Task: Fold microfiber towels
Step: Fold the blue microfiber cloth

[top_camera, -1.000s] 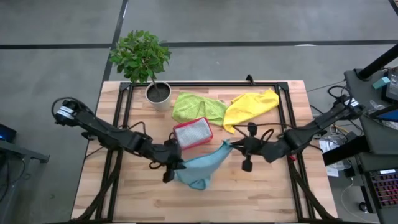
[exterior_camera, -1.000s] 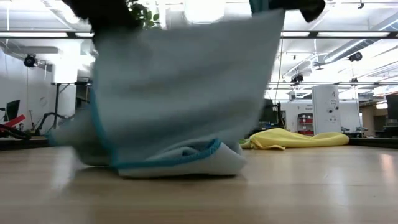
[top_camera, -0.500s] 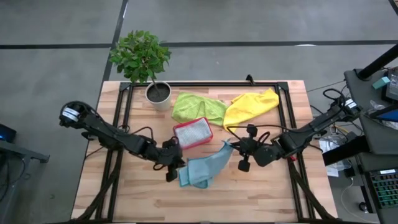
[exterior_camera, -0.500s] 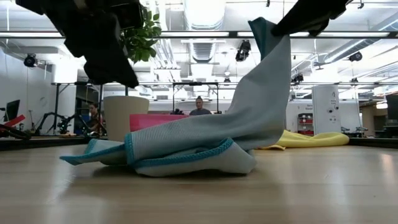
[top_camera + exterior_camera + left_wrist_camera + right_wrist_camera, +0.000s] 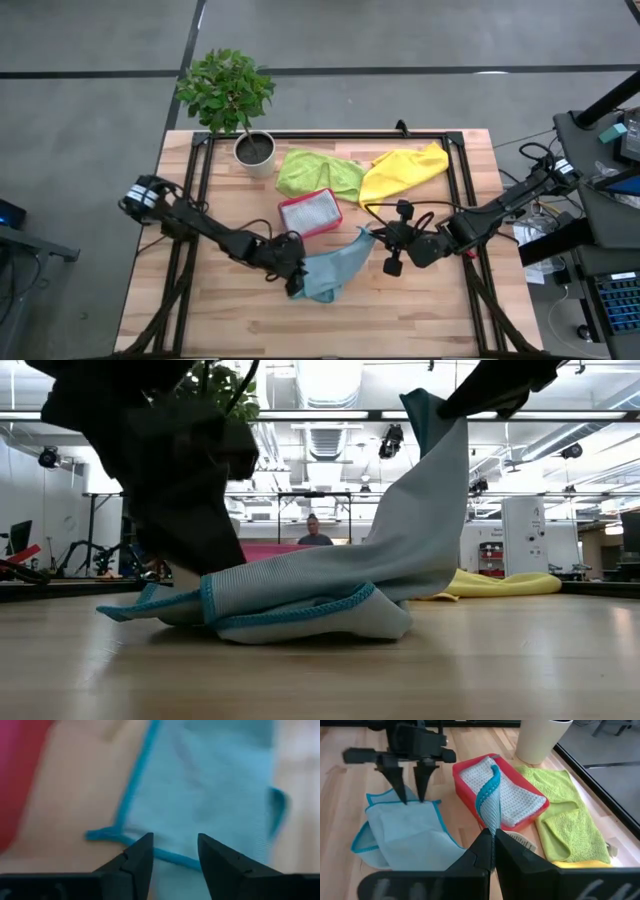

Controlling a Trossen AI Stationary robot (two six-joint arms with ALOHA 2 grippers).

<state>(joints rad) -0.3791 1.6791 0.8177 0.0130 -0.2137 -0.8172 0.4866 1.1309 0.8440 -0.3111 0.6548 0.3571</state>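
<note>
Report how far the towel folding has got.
Nothing looks fully folded. In hand: right gripper pinches a raised corner of the teal towel; left gripper, fingers apart, sits at its other edge. Left: lime towel and yellow towel, both crumpled.

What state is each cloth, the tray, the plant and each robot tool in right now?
Teal towel: partly folded on the table, one corner lifted.
Right tool: shut on the teal towel's corner.
Left tool: open, over the towel's edge.
Lime towel: crumpled, flat.
Yellow towel: crumpled, flat.
Pink tray: holds a pale cloth.
Potted plant: upright.
</note>
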